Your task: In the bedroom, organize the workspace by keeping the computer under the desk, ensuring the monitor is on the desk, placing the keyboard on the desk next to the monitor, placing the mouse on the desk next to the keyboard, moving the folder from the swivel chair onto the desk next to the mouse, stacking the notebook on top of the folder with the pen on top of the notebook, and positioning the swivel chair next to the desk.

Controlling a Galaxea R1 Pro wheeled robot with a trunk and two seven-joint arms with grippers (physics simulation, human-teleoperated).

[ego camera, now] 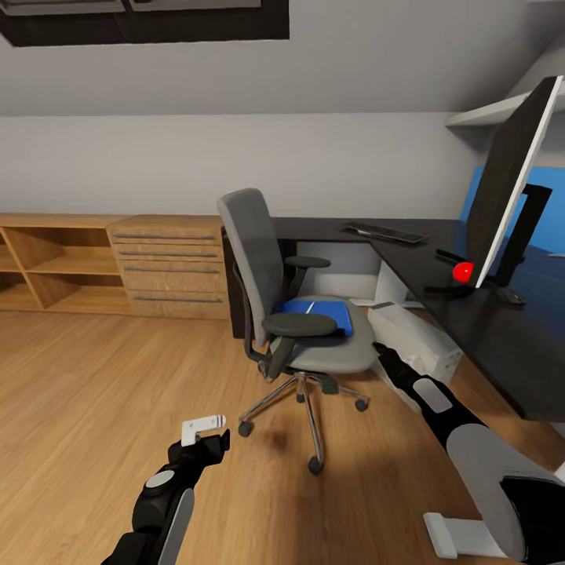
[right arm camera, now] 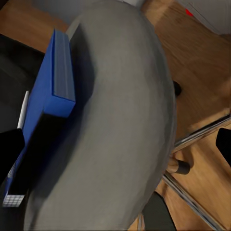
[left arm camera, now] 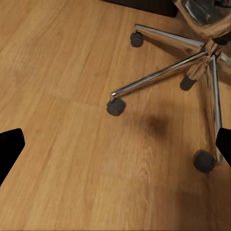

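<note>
From the head camera, the swivel chair (ego camera: 294, 314) stands on the wood floor (ego camera: 94, 408) just off the desk (ego camera: 471, 314), a blue folder (ego camera: 318, 308) with the pen (ego camera: 311, 305) on its seat; the right gripper (ego camera: 380, 351) reaches toward the seat's edge, the left gripper (ego camera: 205, 428) hangs low, well short of the chair. The left wrist view shows its fingertips (left arm camera: 10, 149) spread wide over floor beside the chrome base (left arm camera: 192, 62). The right wrist view has wide-apart fingertips (right arm camera: 9, 154) over the grey seat (right arm camera: 120, 125), the folder (right arm camera: 50, 96) near one tip.

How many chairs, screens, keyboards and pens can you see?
swivel chair: 1
monitor: 1
keyboard: 1
pen: 1
Total: 4
</note>
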